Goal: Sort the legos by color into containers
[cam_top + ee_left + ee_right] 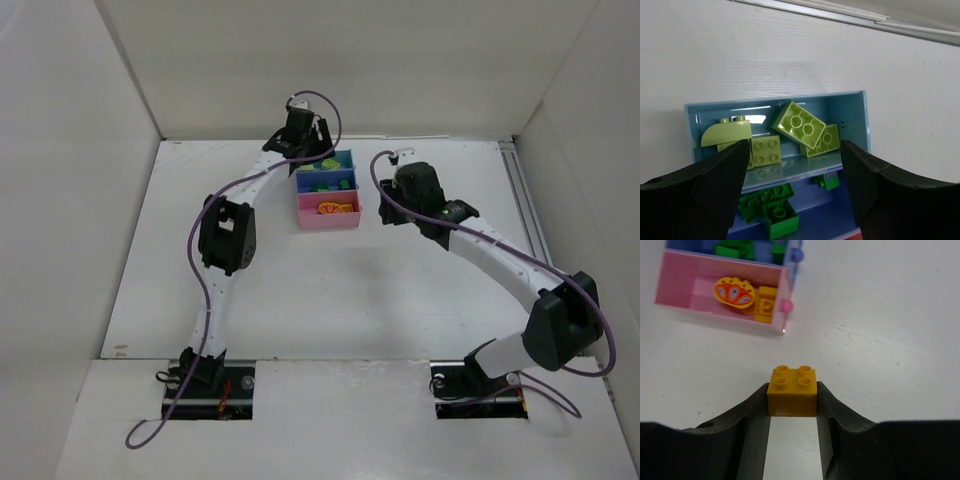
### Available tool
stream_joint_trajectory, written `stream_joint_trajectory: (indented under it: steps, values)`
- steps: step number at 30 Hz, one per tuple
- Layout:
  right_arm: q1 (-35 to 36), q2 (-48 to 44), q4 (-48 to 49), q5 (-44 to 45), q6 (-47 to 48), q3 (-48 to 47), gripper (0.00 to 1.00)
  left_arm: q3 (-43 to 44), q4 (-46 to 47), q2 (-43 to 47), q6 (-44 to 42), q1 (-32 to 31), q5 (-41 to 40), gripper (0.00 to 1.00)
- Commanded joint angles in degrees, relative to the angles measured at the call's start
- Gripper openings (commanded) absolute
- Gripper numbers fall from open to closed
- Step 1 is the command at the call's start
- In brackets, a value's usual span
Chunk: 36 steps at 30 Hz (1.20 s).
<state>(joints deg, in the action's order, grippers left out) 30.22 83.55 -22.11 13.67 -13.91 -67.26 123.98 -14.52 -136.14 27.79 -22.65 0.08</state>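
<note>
Three joined trays stand at the table's middle back: teal (pixel 343 157), blue (pixel 346 180), pink (pixel 330 221). My left gripper (pixel 305 150) hovers open and empty over the teal tray (pixel 852 115), which holds several light green bricks (pixel 799 124). The blue tray (pixel 840 215) holds dark green bricks (pixel 769 210). My right gripper (pixel 388 213) is to the right of the pink tray. It (pixel 792 396) is shut on a yellow-orange brick (pixel 792 387) above the table. The pink tray (pixel 685 287) holds an orange butterfly piece (pixel 734 293) and a yellow brick (pixel 766 304).
White walls enclose the table on the left, back and right. A metal rail (pixel 522 200) runs along the right side. The left arm's elbow (pixel 228 235) hangs over the table left of the trays.
</note>
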Motion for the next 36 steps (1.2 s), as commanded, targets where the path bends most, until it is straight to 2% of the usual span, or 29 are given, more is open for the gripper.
stream_joint_trajectory:
  steps: [1,3,6,9,10,12,15,18,22,24,29,36]
  values:
    - [-0.86,-5.23,10.93,-16.97,14.15,1.77,0.18,-4.68,-0.24,10.7,-2.21,0.42,3.7,0.71]
    - [-0.86,-7.34,12.96,-29.94,22.58,1.79,0.21,-9.0,-0.24,16.21,-2.74,0.42,5.54,0.75]
    - [1.77,-8.05,12.27,-33.8,30.4,1.26,0.2,-18.49,1.25,22.56,-4.15,0.95,9.4,0.77]
    - [2.91,-8.58,11.74,-37.74,34.81,1.26,0.16,-30.96,7.02,31.96,-3.02,3.05,19.14,0.81]
    - [2.92,-8.58,10.43,-41.76,36.22,1.26,0.14,-34.39,9.23,36.77,-2.48,4.36,25.44,0.81]
    - [2.92,-9.1,8.76,-45.03,39.21,0.73,0.14,-43.24,14.75,41.02,-1.61,5.6,30.75,0.85]
    - [3.44,-9.1,5.67,-51.8,45.98,0.73,0.14,-50.65,17.16,46.74,-1.07,6.13,39.36,0.9]
    - [4.06,-9.63,5.94,-55.23,46.52,0.73,0.14,-53.92,19.18,49.82,-1.07,4.21,45.43,0.9]
    - [5.2,-10.86,8.48,-56.39,46.52,1.95,0.14,-58.93,20.49,52.99,0.24,0.34,44.48,0.9]
    - [5.2,-11.39,9.54,-57.27,46.52,2.67,0.14,-60.69,23.21,54.3,1.3,-0.19,47.1,0.86]
    - [6.43,-11.39,9.55,-59.02,47.22,2.67,0.14,-64.56,30.16,55.63,5.43,-0.2,52.3,0.85]
    - [6.43,-12.62,7.35,-59.73,50.64,3.28,0.13,-67.38,32.72,59.4,7.19,-0.2,52.13,0.82]
